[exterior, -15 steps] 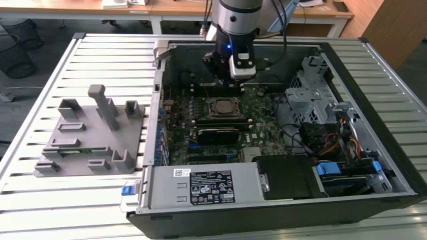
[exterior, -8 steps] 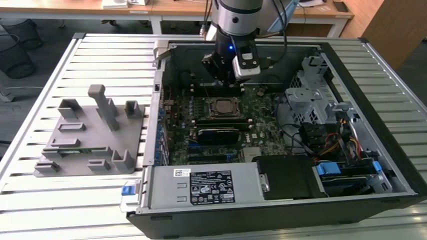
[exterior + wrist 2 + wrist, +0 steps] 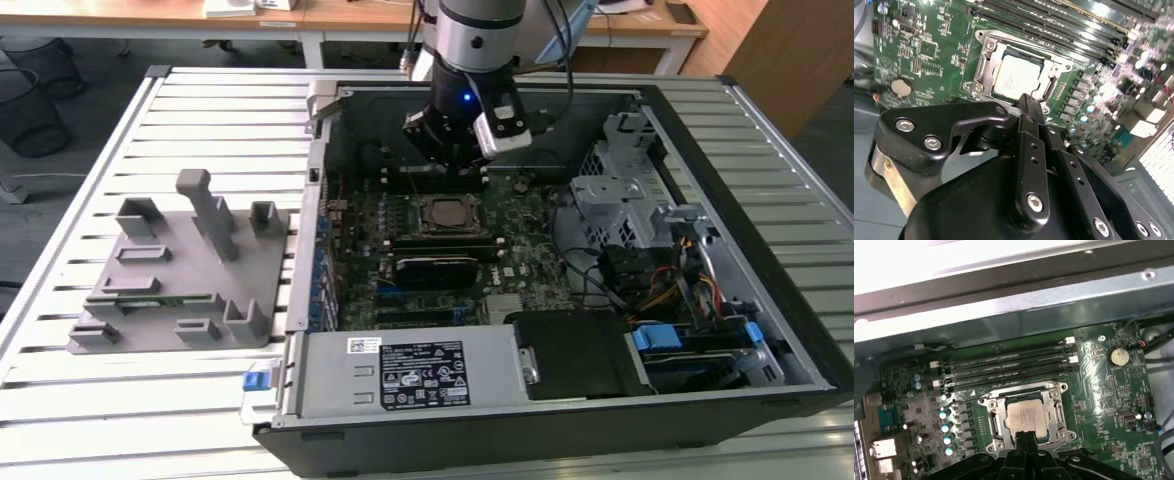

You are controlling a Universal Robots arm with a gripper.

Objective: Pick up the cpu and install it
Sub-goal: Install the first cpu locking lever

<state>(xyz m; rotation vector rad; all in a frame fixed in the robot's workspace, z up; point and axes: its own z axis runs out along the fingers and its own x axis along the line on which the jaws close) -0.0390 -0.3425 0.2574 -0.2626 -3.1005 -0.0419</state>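
Silvery cpu (image 3: 1028, 417) sits socketed below tool (image 3: 1026, 436).

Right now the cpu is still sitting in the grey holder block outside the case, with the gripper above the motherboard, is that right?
Not quite. The cpu is already lying in the motherboard socket, as both wrist views show. The gripper is indeed above the motherboard.

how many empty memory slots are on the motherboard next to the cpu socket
At least 4. The long memory slots lie side by side in two banks, one on each side of the cpu in its socket; those by the case wall are all empty. The end effector hides the socket's near edge; more could be empty there.
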